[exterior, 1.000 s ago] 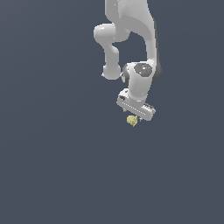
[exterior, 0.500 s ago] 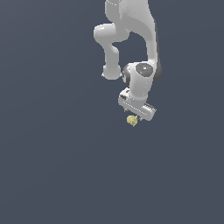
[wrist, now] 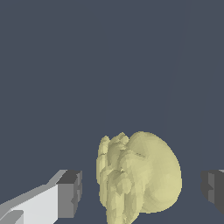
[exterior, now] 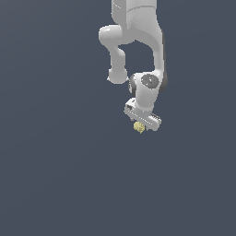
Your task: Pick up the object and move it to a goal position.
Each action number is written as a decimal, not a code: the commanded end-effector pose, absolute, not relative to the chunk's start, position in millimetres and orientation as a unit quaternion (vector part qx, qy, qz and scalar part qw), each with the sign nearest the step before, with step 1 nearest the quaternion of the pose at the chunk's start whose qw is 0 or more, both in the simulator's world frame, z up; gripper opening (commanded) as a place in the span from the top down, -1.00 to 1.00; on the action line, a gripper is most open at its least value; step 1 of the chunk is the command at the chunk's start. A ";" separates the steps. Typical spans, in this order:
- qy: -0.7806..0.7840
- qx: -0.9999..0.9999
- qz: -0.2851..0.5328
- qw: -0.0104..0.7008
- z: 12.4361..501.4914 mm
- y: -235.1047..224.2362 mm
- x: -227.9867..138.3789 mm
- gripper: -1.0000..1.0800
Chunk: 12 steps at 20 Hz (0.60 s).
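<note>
The object [exterior: 138, 127] is a tiny pale yellow lump peeking out just below the white gripper [exterior: 139, 127] in the exterior view. In the wrist view the object [wrist: 140, 175] looks large, roundish and ridged on one side. It sits between the two dark finger pads [wrist: 70, 194] with a clear gap on each side. The gripper [wrist: 142, 190] is open around the object, touching it on neither side. The white arm [exterior: 138, 41] comes down from the top of the exterior view.
A plain dark grey-blue surface [exterior: 55, 175] fills both views. No other object or edge shows.
The object stands where it was, but the arm has moved, with the gripper now lower over the object.
</note>
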State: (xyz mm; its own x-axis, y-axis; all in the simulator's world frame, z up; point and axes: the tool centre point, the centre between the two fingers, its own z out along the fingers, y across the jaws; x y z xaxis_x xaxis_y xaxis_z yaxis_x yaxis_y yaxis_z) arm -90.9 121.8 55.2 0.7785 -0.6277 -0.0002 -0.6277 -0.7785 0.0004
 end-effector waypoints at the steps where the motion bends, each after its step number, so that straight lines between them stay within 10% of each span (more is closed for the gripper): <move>1: -0.333 0.943 0.000 0.000 45.1 121.9 -91.0 -0.92; 6: -0.333 0.943 0.000 0.000 38.2 122.0 -90.4 -0.92; 7: -0.333 0.943 0.000 0.000 38.2 122.0 -90.3 1.00; 12: -0.333 0.943 0.000 0.000 38.2 122.0 -90.4 1.00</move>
State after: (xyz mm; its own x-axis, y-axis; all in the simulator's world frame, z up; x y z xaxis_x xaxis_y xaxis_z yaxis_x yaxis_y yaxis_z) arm -90.1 122.6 39.1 0.7780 -0.6283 0.0005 -0.6283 -0.7780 -0.0013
